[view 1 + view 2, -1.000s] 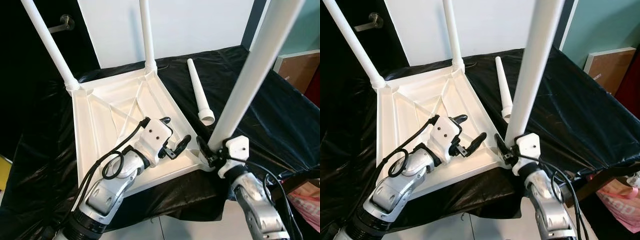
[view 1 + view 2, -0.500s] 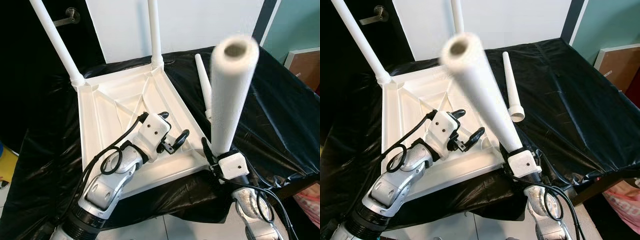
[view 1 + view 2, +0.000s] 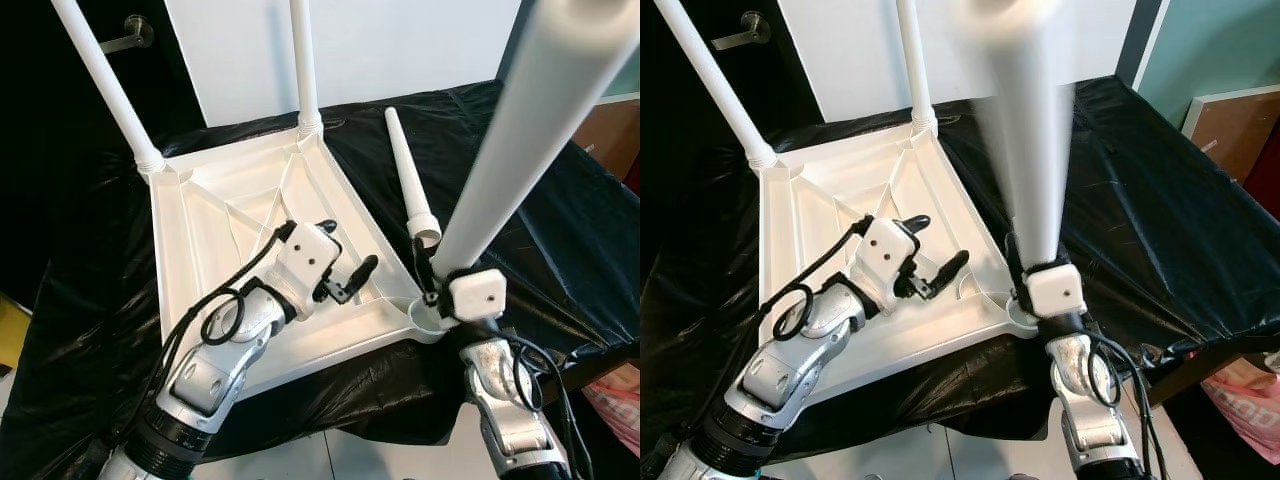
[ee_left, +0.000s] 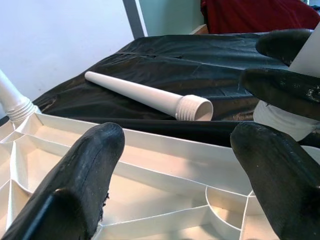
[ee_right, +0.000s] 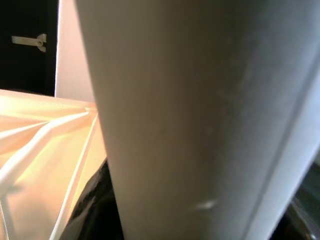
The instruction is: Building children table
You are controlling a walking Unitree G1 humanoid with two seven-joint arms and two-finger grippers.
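One white plastic tabletop (image 3: 200, 240) is lying upside down on one black plastic sheet (image 3: 540, 210). Four white tapered plastic legs are showing: two standing in the far corners (image 3: 105, 85) (image 3: 303, 60), one lying loose on the sheet (image 3: 410, 180), one being held upright (image 3: 520, 140).

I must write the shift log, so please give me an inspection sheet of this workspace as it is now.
Surface: black sheet covers the work table.
Job's things: upside-down white table top has two legs fitted at its far corners; a third leg is held at the near right corner socket; a spare leg lies loose on the sheet.
Clutter: nothing seen.
Grippers: left claw open over the table top, holding nothing; right claw shut on the third leg.
Cables: black cables loop along both arms.
Surroundings: white wall, dark door with lever handle.
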